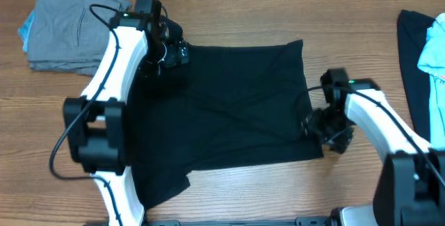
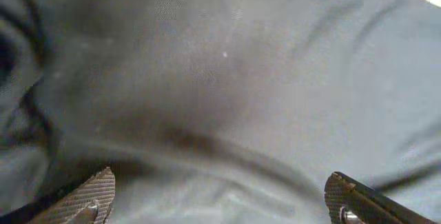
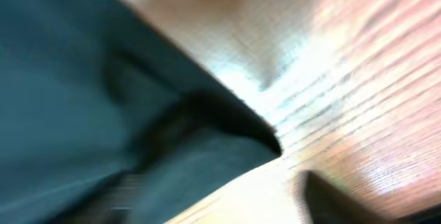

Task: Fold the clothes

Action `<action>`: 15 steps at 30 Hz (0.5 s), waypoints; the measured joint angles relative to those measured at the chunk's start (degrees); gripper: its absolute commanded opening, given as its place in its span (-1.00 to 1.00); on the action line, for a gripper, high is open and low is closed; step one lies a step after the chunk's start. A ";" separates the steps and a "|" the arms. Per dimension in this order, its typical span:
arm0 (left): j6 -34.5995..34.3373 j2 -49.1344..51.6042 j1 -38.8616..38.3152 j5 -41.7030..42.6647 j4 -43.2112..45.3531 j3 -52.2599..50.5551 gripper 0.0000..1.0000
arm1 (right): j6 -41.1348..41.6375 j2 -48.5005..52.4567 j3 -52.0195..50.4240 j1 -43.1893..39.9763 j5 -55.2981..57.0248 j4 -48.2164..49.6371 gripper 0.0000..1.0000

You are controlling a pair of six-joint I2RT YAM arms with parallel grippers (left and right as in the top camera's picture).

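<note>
Pale brown planks of a wooden table [image 1: 229,10] carried the whole scene. The left gripper [image 1: 169,51] hung with its jaws spread wide; its wrist view showed both textured fingertips [image 2: 89,195] low over dark cloth with nothing between them. The right gripper [image 1: 325,127] sat at the opposite edge, but its own view was too blurred to tell whether the jaws had closed on the fabric corner or merely stood beside it.

Between the two lay the black short-sleeved shirt [image 1: 229,115], spread flat across the middle of the table. The left gripper was at its far left corner and the right gripper at its near right corner. Its long axis appeared to run left to right, slightly skewed, with the straight hem toward the right arm. One sleeve stuck out at the near left, so the collar probably pointed left.

Likely trouble: the open left jaws could pinch only a wrinkle, or a single layer, and lose it on lifting. An unsure right hold would let that corner slip, dragging the fold askew.

A folded grey garment [image 1: 62,24] lay at the far left, and light blue cloth [image 1: 432,49] well apart on the right.
</note>
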 measured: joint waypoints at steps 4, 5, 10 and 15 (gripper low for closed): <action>-0.15 -9.11 0.00 -0.70 -4.83 0.04 1.00 | -1.62 -4.66 6.05 -0.50 0.63 -2.97 1.00; -0.39 -11.76 0.00 -1.11 -6.73 0.11 1.00 | -2.10 -5.62 7.06 -0.81 0.76 -3.63 1.00; -2.91 -21.46 -0.02 -4.46 -15.76 0.28 1.00 | -3.85 -8.50 8.09 -2.89 0.87 -4.72 1.00; -8.20 -25.49 -0.87 -9.44 -21.31 -2.12 1.00 | -5.42 -8.61 8.09 -5.68 0.04 -5.05 1.00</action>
